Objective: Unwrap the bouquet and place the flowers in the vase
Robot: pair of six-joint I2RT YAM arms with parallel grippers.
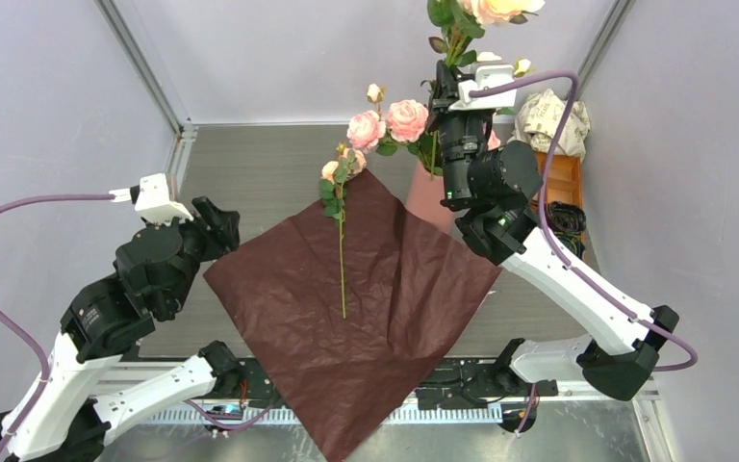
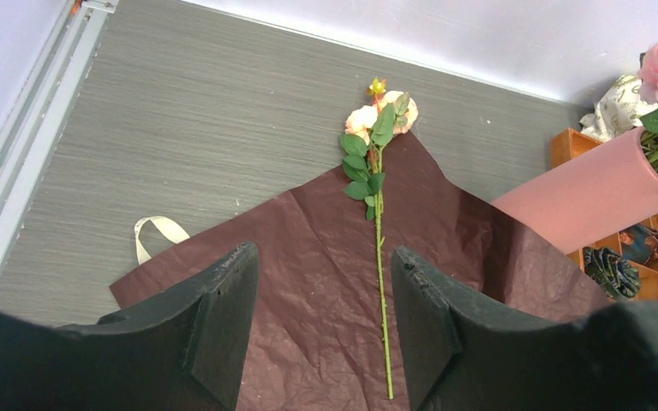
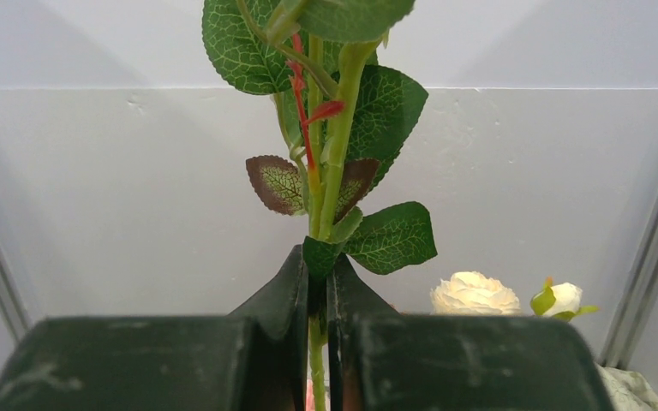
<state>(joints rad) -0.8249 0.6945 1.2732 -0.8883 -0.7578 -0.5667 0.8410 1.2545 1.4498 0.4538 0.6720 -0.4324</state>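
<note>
The bouquet's dark red paper (image 1: 346,308) lies spread flat on the table. One loose flower (image 1: 343,260) rests along its middle, peach blooms (image 2: 377,116) toward the back. The pink vase (image 1: 428,197) stands at the paper's far right corner and holds pink roses (image 1: 390,123). Above the vase, my right gripper (image 1: 440,82) points upward, shut on the green stem (image 3: 330,188) of a peach rose (image 1: 496,8). My left gripper (image 2: 321,291) hovers open over the paper's left side. The loose flower's stem (image 2: 381,282) lies well away from its fingers.
A cream ribbon (image 2: 156,233) lies on the table by the paper's left edge. An orange compartment tray (image 1: 560,183) and a crumpled white printed paper ball (image 1: 553,120) sit at the back right, behind the vase. Pale walls enclose the table on three sides.
</note>
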